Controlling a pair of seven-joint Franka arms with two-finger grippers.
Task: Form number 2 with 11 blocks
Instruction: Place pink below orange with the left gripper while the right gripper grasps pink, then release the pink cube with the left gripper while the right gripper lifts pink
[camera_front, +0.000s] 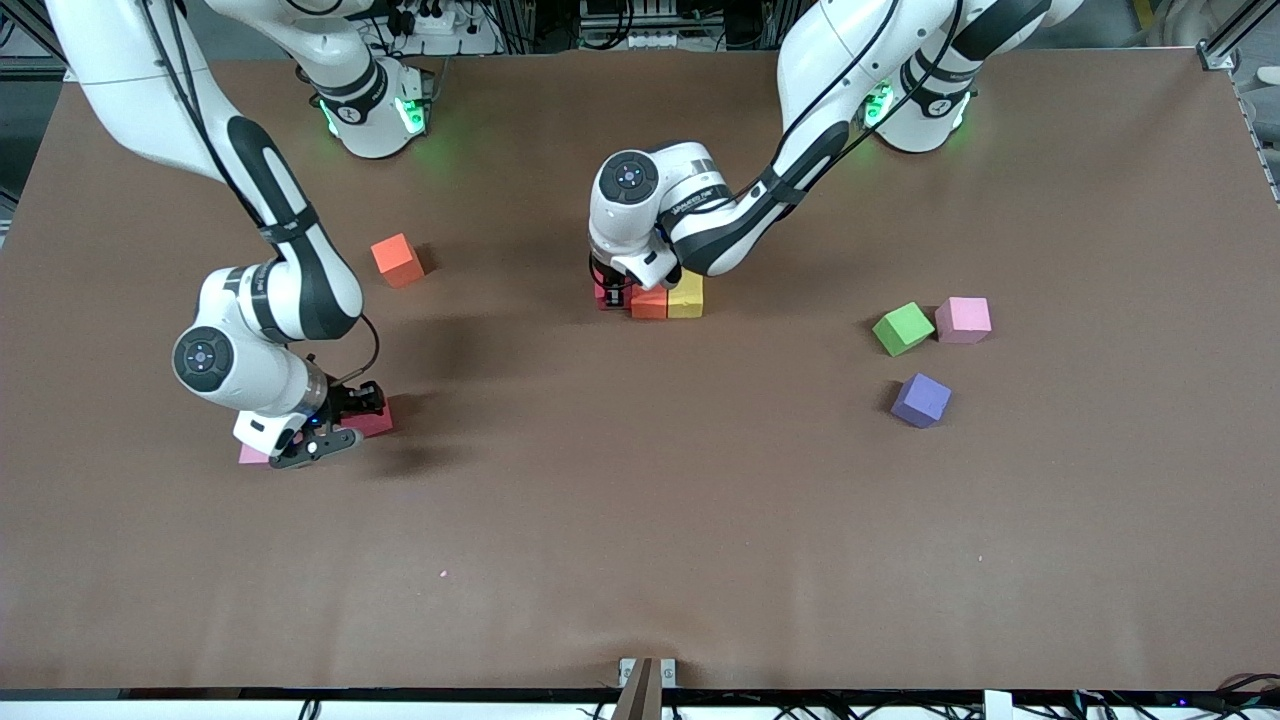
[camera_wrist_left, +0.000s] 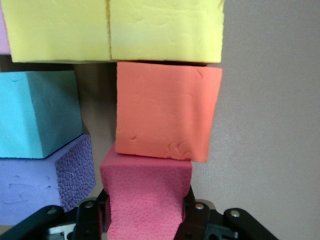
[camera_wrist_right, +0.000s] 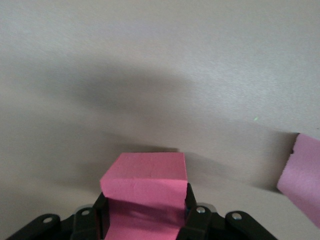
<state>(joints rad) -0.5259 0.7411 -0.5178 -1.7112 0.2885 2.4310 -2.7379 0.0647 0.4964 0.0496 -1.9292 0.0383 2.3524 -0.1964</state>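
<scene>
The number 2 (camera_front: 655, 298) is more than half built at mid-desk: the left end effector (camera_front: 612, 291), clamped on a red block (camera_wrist_left: 146, 200), sets it against an orange block (camera_wrist_left: 165, 112) below two yellow blocks (camera_wrist_left: 112, 30), with a blue block (camera_wrist_left: 35, 112) and a purple block (camera_wrist_left: 42, 185) beside. The right end effector (camera_wrist_right: 144, 212), low at its arm's end of the desk, pinches a pink block (camera_wrist_right: 145, 187); a second pink block (camera_wrist_right: 302, 175) lies just beside. Loose: one orange cube (camera_front: 397, 260), one pink cube (camera_front: 963, 319), one purple cube (camera_front: 921, 399), one green cube (camera_front: 903, 328). Less than half the placing appears left.
</scene>
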